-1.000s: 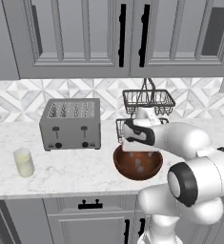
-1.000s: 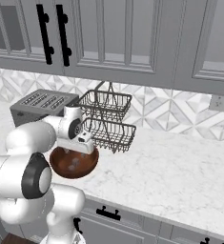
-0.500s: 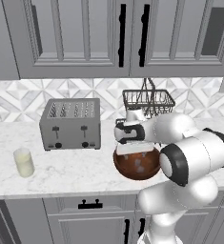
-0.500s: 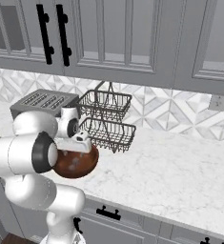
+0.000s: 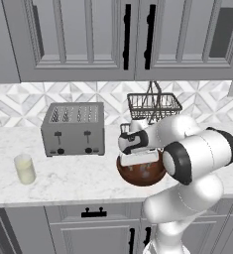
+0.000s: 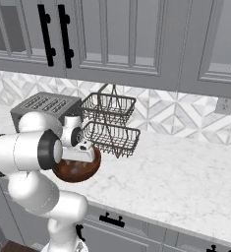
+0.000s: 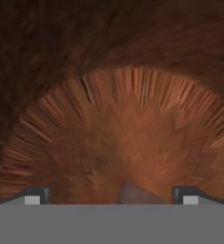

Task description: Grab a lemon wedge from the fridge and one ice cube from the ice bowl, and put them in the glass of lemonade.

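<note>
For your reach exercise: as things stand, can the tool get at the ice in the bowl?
Probably yes: the tool is open and already down inside the bowl, with nothing between. Whether ice lies in reach is unclear.

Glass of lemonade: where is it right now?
Left base view: the glass stands on the counter at far left, in front of and left of the toaster, well apart from the ice bowl.

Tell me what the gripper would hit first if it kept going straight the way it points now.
Most likely the inner floor of the ice bowl: the gripper, jaws wide open, points into its reddish-brown inside. A small greyish shape lies between the fingertips; it may be met first, but depth is unclear.
</note>
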Robot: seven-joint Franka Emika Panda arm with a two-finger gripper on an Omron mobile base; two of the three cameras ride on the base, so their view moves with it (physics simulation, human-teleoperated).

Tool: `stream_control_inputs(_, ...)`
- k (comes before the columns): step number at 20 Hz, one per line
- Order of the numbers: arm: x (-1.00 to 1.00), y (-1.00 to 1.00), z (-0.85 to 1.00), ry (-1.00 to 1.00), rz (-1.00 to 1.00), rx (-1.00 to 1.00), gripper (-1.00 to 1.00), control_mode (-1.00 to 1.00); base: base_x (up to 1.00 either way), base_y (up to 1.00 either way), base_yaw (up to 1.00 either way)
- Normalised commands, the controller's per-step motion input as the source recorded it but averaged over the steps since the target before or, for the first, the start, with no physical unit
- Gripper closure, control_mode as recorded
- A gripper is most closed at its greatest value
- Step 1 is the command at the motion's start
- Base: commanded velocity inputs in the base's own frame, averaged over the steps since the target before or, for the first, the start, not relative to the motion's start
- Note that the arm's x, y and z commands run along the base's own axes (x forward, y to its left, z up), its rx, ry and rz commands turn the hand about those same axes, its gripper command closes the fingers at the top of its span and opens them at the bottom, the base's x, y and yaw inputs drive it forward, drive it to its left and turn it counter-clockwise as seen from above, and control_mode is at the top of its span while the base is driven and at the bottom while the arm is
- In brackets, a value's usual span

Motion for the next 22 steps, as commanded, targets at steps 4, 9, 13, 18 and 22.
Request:
stream_control_inputs(4, -0.27, 0.0, -0.07, 0.0, 0.0, 0.02, -1.0, -1.0, 0.0, 0.0, 0.0)
stream_control_inputs(9, -0.04, 0.0, 0.0, -0.01, 0.0, 0.03, -1.0, -1.0, 0.0, 0.0, 0.0)
stream_control_inputs(13, 0.15, -0.02, 0.0, -0.02, 0.0, 0.0, -1.0, -1.0, 0.0, 0.0, 0.0)
stream_control_inputs(18, 0.22, -0.04, 0.0, 0.0, 0.0, 0.0, -1.0, -1.0, 0.0, 0.0, 0.0)
stream_control_inputs(22, 0.13, 0.0, 0.0, 0.0, 0.0, 0.0, -1.0, -1.0, 0.0, 0.0, 0.0)
